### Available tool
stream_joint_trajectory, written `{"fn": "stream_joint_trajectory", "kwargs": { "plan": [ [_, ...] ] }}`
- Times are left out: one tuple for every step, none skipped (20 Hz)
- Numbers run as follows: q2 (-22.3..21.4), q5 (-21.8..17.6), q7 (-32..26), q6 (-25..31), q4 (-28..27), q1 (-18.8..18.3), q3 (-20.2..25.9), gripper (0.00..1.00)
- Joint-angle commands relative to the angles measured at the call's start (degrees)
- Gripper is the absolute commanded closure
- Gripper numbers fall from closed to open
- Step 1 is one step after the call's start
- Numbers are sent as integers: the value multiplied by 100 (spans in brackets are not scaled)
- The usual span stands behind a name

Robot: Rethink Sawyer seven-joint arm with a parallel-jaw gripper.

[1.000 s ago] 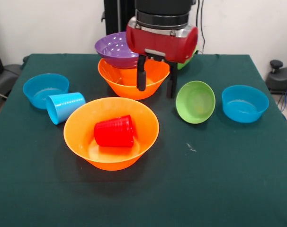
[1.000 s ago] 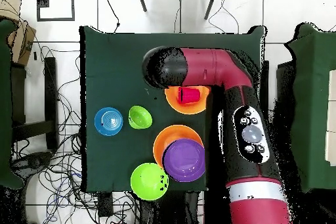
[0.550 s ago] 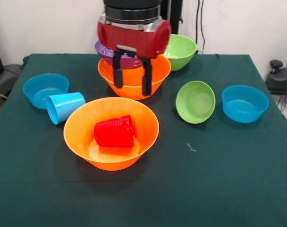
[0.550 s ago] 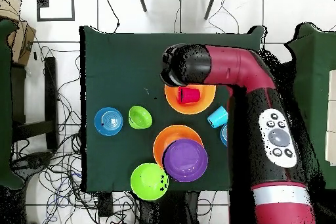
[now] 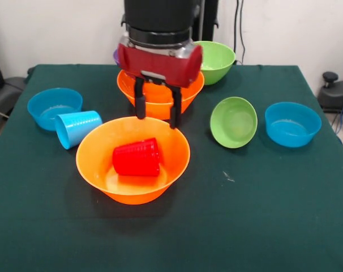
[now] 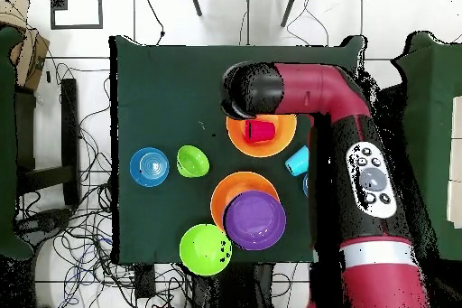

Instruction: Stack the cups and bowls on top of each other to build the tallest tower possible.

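Centrally, we found the end effector (image 5: 158, 115) open and empty above the near orange bowl's (image 5: 98, 164) near rim; inside lay the red cup (image 5: 136, 157) on its side, mid-frame on the bench (image 5: 262, 215).

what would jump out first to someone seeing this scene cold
Probably the red cup lying on its side inside the big orange bowl near the middle of the green table. High up in front of it, the robot's hand hangs open and empty over that bowl's near rim. A light blue cup also lies tipped beside the bowl, so nothing is stacked with cups yet.
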Motion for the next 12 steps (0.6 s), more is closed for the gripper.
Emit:
{"fn": "stream_joint_trajectory", "kwargs": {
  "plan": [
    [501, -984, -1268, 186, -568, 496, 74, 0],
    [499, -1001, -1254, 228, -605, 521, 77, 0],
    [507, -1023, -1338, 274, -647, 527, 120, 0],
    [517, -1036, -1480, 318, -676, 511, 188, 0],
    [534, -1069, -1705, 364, -709, 491, 280, 0],
    [546, -1083, -1869, 418, -725, 476, 347, 0],
    [559, -1136, -2006, 410, -767, 476, 395, 0],
    [541, -1177, -2069, 412, -761, 487, 405, 0],
    [526, -1232, -2154, 435, -804, 512, 413, 0],
    [485, -1266, -2217, 445, -794, 516, 419, 0],
    [449, -1245, -2303, 489, -780, 486, 454, 0],
    [414, -1225, -2389, 533, -765, 456, 490, 0]
  ]
}}
